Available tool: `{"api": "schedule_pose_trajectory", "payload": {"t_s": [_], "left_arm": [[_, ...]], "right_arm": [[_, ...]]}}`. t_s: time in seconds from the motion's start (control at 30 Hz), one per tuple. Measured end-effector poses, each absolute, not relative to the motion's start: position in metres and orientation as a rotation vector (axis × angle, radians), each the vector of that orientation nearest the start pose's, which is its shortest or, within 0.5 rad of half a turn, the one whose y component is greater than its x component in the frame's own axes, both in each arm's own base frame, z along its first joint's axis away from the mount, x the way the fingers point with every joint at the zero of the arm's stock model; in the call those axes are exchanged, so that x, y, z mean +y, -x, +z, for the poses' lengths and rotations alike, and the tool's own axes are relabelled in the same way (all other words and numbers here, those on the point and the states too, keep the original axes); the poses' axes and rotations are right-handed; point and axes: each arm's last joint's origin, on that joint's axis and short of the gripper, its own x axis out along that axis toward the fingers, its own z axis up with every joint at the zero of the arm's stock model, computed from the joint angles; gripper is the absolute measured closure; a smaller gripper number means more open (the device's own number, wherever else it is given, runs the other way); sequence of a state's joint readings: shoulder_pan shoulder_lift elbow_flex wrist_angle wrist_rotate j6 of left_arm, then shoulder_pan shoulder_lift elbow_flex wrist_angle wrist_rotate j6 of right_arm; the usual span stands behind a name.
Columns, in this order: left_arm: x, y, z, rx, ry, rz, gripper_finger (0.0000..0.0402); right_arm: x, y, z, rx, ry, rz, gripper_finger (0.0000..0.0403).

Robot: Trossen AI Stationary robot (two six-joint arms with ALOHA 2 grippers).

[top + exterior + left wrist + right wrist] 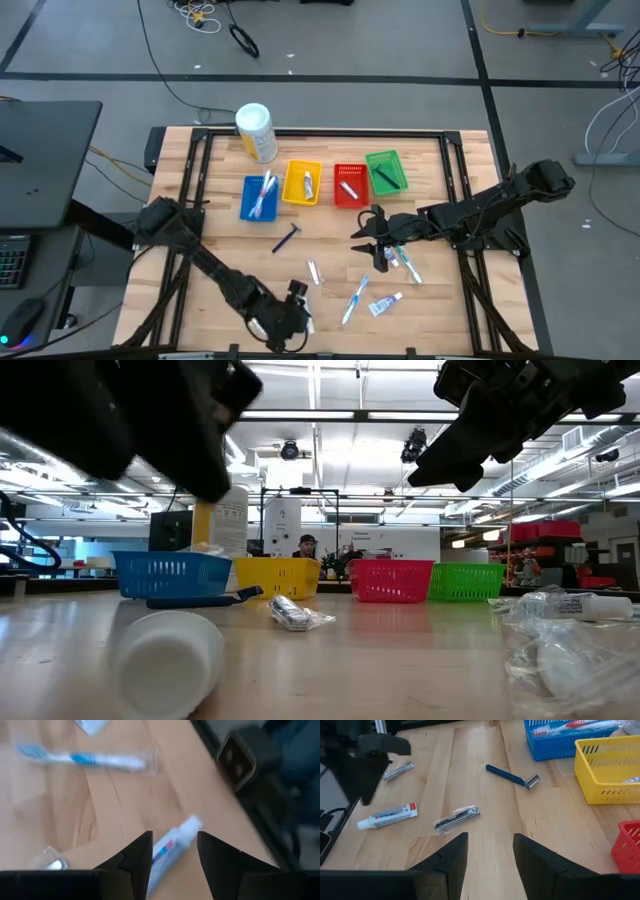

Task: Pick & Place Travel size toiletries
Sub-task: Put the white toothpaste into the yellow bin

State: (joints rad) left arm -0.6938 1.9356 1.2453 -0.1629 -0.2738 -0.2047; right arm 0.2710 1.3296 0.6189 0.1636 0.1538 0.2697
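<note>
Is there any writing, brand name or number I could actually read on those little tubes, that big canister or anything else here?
None can be read.
Toothpaste tube: red and blue print marks, too blurred to read.
Toothpaste tube in front of the left pincer: coloured label, blurred.
White-and-yellow canister: label too small to read.
Wrapped item: no text to be made out.
Baskets, such as the yellow basket: no writing visible.

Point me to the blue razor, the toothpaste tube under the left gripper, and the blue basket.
blue razor (512, 776): right wrist view, on the middle of its handle.
toothpaste tube (172, 844): left wrist view, on the tube body between the fingers.
blue basket (247, 198): high view, on its left rim.
</note>
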Motion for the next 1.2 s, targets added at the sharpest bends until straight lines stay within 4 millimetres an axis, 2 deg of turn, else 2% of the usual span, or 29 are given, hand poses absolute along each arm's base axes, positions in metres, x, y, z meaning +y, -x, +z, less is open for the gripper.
{"api": "schedule_pose_trajectory", "payload": {"t_s": [0.13,0.37,0.63,0.87,0.97,1.07,1.2], "left_arm": [[-0.243,-0.321,0.159,0.860,-0.233,-0.368,0.0239],[-0.237,-0.328,0.162,0.824,-0.311,-0.439,0.0236],[-0.237,-0.329,0.162,0.815,-0.362,-0.517,0.0183],[-0.237,-0.339,0.145,0.791,-0.383,-0.546,0.0148],[-0.236,-0.343,0.146,0.757,-0.385,-0.537,0.0145],[-0.234,-0.344,0.134,0.822,-0.317,-0.573,0.0147],[-0.235,-0.344,0.123,0.856,-0.337,-0.593,0.0153]], "right_arm": [[0.066,-0.255,0.195,0.547,-0.147,0.041,0.0235],[0.066,-0.255,0.195,0.548,-0.147,0.042,0.0235],[0.066,-0.255,0.195,0.547,-0.147,0.041,0.0235],[0.066,-0.256,0.195,0.545,-0.151,0.041,0.0235],[0.066,-0.255,0.195,0.546,-0.151,0.041,0.0235],[0.066,-0.256,0.195,0.545,-0.151,0.040,0.0235],[0.066,-0.255,0.195,0.547,-0.151,0.041,0.0235]]}}
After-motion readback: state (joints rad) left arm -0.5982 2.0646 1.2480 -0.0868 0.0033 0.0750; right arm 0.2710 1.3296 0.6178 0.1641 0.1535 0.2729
